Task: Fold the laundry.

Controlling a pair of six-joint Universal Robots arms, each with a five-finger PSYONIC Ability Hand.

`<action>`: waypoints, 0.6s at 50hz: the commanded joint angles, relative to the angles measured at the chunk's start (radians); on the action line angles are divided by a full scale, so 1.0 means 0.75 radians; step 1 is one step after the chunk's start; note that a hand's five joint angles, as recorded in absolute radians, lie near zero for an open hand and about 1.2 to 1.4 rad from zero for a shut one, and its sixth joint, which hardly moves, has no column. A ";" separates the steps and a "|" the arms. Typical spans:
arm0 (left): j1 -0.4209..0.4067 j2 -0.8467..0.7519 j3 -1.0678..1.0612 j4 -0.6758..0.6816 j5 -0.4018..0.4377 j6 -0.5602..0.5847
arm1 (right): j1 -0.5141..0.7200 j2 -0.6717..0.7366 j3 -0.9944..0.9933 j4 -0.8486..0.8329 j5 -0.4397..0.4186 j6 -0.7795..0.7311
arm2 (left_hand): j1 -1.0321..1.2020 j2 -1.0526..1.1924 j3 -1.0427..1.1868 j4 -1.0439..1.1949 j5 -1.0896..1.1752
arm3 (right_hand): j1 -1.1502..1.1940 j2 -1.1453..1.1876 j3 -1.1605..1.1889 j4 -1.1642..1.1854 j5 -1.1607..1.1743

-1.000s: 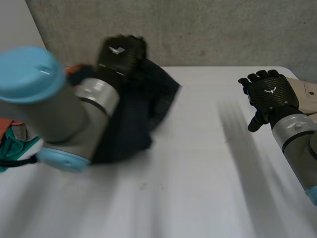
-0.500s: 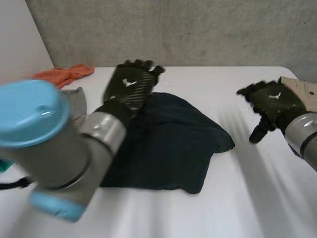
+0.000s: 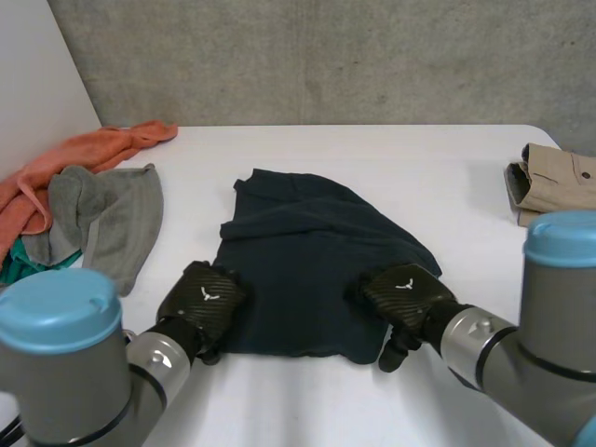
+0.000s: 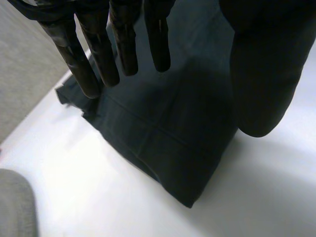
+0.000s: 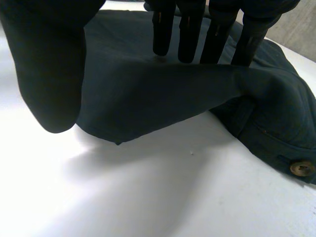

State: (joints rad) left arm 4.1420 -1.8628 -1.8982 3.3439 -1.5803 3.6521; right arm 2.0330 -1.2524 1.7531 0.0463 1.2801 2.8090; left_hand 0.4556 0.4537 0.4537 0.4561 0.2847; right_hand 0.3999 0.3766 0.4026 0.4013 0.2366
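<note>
At the near corners of the dark garment (image 3: 307, 251), your left robot hand (image 3: 200, 300) and right robot hand (image 3: 402, 293) sit spread; the cloth lies ahead, toward the far edge of the surface (image 3: 447, 177).

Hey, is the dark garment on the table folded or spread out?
Spread out, not neatly folded: the dark garment lies opened out and rumpled on the table, with creases across it.

The beige garment (image 3: 557, 183) and orange cloth (image 3: 56, 168) run past the head view's edges.

No readable words or numbers, small white emblem (image 3: 203, 294) on left hand (image 3: 194, 309), same on right hand (image 3: 416, 296)
</note>
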 commanded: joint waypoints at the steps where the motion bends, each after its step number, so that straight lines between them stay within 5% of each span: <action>1: 0.004 -0.140 0.085 0.006 0.031 0.000 | 0.061 0.079 -0.004 -0.160 0.093 0.004 | 0.299 0.301 0.301 0.298 0.294 | 0.249 0.280 0.246 0.247 0.234; 5: 0.002 -0.191 0.122 0.008 0.027 -0.002 | 0.087 0.113 -0.012 -0.215 0.132 0.002 | 0.854 0.856 0.856 0.853 0.849 | 0.347 0.378 0.343 0.345 0.332; 7: 0.000 -0.196 0.140 0.013 0.019 -0.002 | 0.095 0.134 -0.022 -0.236 0.152 -0.005 | 1.253 1.256 1.256 1.253 1.248 | 0.663 0.694 0.659 0.661 0.648; 11: -0.006 -0.173 0.160 0.029 0.011 -0.008 | 0.095 0.150 -0.045 -0.262 0.207 -0.017 | 1.254 1.257 1.257 1.254 1.249 | 1.327 1.358 1.323 1.325 1.312; 16: -0.027 -0.040 0.171 0.033 -0.004 -0.022 | 0.073 0.130 -0.086 -0.256 0.308 -0.027 | 1.254 1.257 1.257 1.254 1.249 | 1.329 1.360 1.325 1.327 1.314; 21: -0.088 0.170 0.218 0.037 -0.010 -0.140 | 0.048 -0.099 -0.149 -0.262 0.390 -0.178 | 1.254 1.257 1.257 1.254 1.249 | 1.329 1.360 1.325 1.327 1.314; 30: -0.098 0.381 0.289 0.037 -0.008 -0.284 | 0.052 -0.265 -0.409 -0.277 0.277 -0.473 | 1.254 1.257 1.257 1.254 1.249 | 1.329 1.360 1.325 1.327 1.314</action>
State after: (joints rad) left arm 4.0697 -1.6499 -1.7109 3.3720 -1.5879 3.4906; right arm 2.0638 -1.3984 1.5580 -0.1558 1.5594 2.5662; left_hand 1.1522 1.1962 1.1933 1.1957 0.9856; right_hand 1.0944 1.1768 1.1933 1.2009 0.9866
